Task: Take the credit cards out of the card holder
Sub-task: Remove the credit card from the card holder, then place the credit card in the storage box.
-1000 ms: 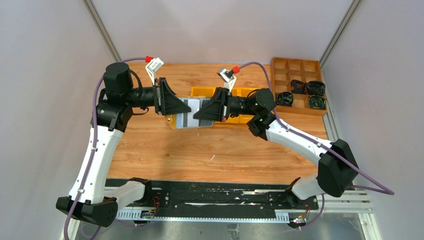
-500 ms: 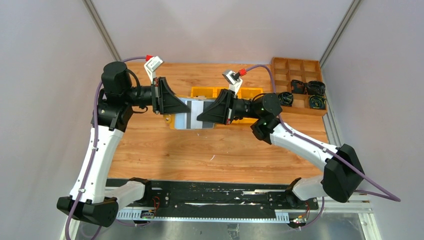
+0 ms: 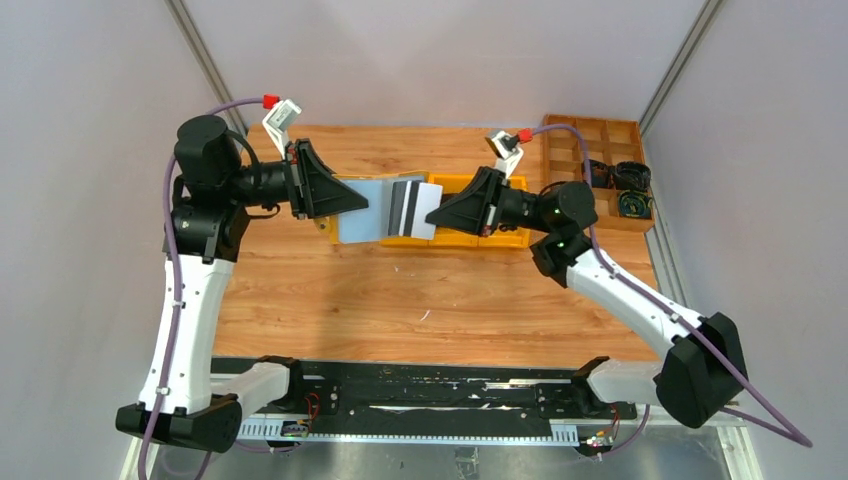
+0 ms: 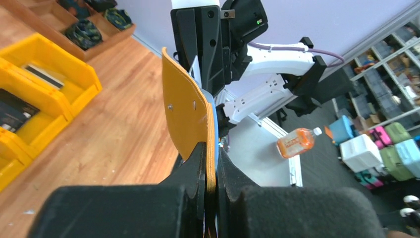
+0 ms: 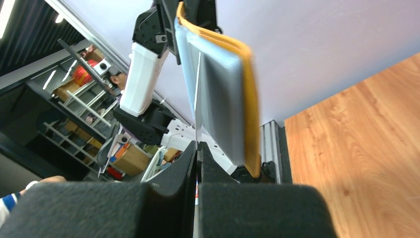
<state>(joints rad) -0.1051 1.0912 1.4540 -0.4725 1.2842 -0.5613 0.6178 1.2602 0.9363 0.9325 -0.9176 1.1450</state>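
Note:
My left gripper [image 3: 362, 205] is shut on the card holder [image 3: 358, 220] and holds it in the air, open, with its pale blue face up. In the left wrist view the mustard-yellow cover [image 4: 188, 116] stands edge-on between my fingers, which meet at the left gripper [image 4: 210, 156]. My right gripper [image 3: 430, 213] is shut on a credit card [image 3: 408, 207], grey with dark stripes, whose left end overlaps the holder's right edge. In the right wrist view the card [image 5: 197, 99] is a thin edge-on line in the right gripper [image 5: 197, 146], beside the holder [image 5: 223, 106].
A row of yellow bins [image 3: 470, 236] lies under and behind the held things; they show in the left wrist view [image 4: 44, 84] with a black block inside. A wooden divided tray [image 3: 575, 135] with dark coiled items stands at the back right. Grey walls close in both sides.
Both arms have risen and drawn apart, the left going left and the right going right. The card has slid rightwards out of the holder and now only overlaps its edge.

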